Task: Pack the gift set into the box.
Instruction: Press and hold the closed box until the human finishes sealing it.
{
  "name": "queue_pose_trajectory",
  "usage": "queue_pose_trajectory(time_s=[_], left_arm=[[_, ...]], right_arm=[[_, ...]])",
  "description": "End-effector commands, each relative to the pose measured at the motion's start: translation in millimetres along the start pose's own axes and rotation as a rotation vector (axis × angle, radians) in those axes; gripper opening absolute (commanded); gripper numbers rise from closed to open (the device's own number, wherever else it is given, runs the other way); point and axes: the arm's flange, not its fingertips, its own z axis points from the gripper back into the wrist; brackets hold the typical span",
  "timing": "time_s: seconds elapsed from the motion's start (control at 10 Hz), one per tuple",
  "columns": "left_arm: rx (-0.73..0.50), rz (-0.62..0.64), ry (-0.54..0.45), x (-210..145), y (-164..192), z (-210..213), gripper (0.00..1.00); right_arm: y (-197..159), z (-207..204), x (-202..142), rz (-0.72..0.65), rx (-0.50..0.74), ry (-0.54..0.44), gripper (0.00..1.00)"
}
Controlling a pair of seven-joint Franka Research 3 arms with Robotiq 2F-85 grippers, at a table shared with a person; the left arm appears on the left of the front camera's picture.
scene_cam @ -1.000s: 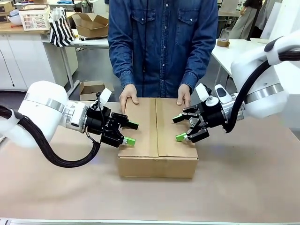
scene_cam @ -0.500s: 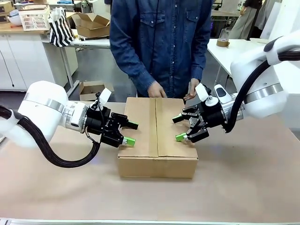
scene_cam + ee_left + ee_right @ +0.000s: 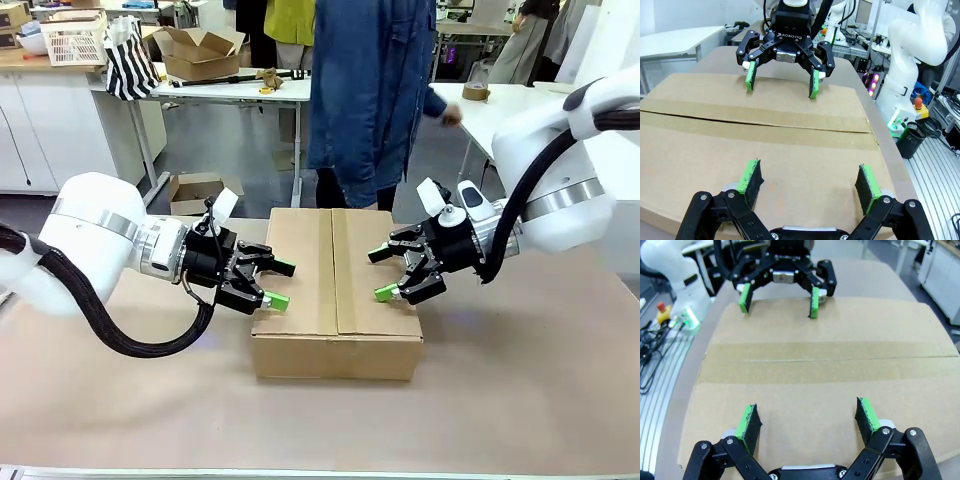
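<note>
Front view: box [image 3: 335, 290] on counter [image 3: 500, 400], flaps closed, between both pincers. Left pincer [image 3: 277, 283] and right pincer [image 3: 384, 275] spread wide, holding nothing, over opposite top edges, likely poised to keep flaps down. Gift set presumably inside.

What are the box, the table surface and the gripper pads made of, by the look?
The box: plain brown corrugated cardboard, matte, with a seam between the closed flaps. The table: apparently covered in matte tan kraft-like paper or board; what lies under it cannot be told. The pads of the left gripper and right gripper: bright green, likely rubber or foam, dull, slightly rough edges.
</note>
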Motion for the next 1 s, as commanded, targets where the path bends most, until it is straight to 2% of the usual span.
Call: queue_pose_trajectory(time_s=[0.0,0.9], left_arm=[[-0.001,-0.005,0.000,-0.7,-0.9,-1.0,1.00],[-0.001,-0.005,0.000,-0.7,-0.9,-1.0,1.00]], right_arm=[[1.3,0.3,-2.3,0.010,-0.004,0.007,1.00],[1.3,0.3,-2.3,0.010,-0.004,0.007,1.00]])
